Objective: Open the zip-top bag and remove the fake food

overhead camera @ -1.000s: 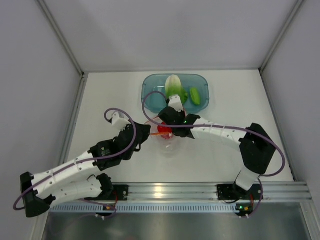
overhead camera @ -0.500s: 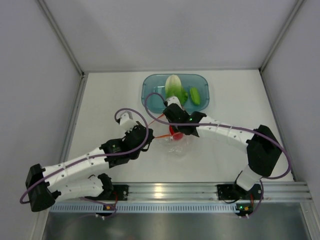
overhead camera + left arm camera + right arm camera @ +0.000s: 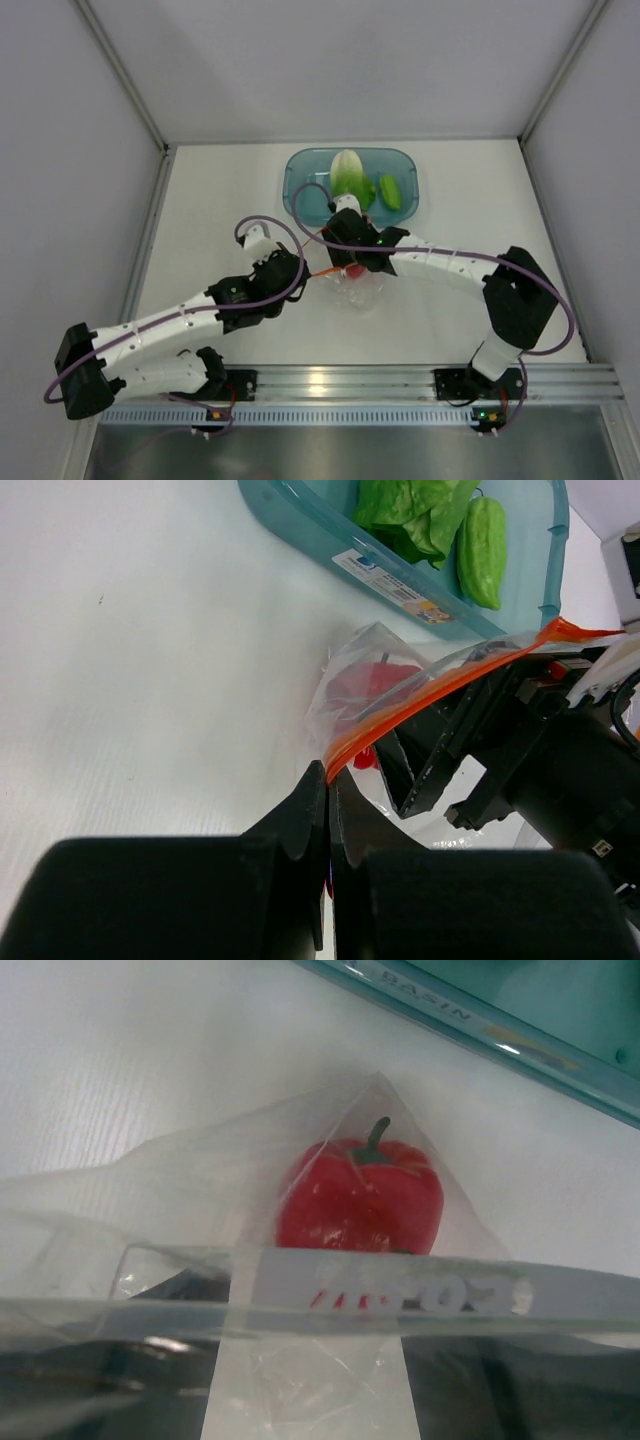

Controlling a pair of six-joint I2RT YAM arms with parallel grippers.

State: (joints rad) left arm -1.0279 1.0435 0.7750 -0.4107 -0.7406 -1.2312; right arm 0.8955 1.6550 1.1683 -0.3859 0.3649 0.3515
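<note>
The clear zip-top bag (image 3: 362, 288) lies mid-table with the red pepper (image 3: 352, 269) inside it. My left gripper (image 3: 303, 274) is shut on the end of the bag's orange-red zip strip (image 3: 430, 685); the left wrist view shows the jaws (image 3: 330, 772) pinched on it. My right gripper (image 3: 349, 262) is at the bag mouth with its dark fingers (image 3: 432, 748) apart. In the right wrist view the pepper (image 3: 360, 1196) sits just ahead, behind the bag film and a strip (image 3: 380, 1298) crossing the fingers. The cabbage (image 3: 348, 171) and cucumber (image 3: 390, 191) lie in the teal bin.
The translucent teal bin (image 3: 300, 180) stands just behind the bag, its near wall (image 3: 300, 535) close to the bag in the left wrist view. White enclosure walls rise to the left, right and back. A metal rail runs along the near edge.
My left gripper moved down with the zip strip in it. The bag and pepper shifted right. My right gripper settled at the bag mouth.
</note>
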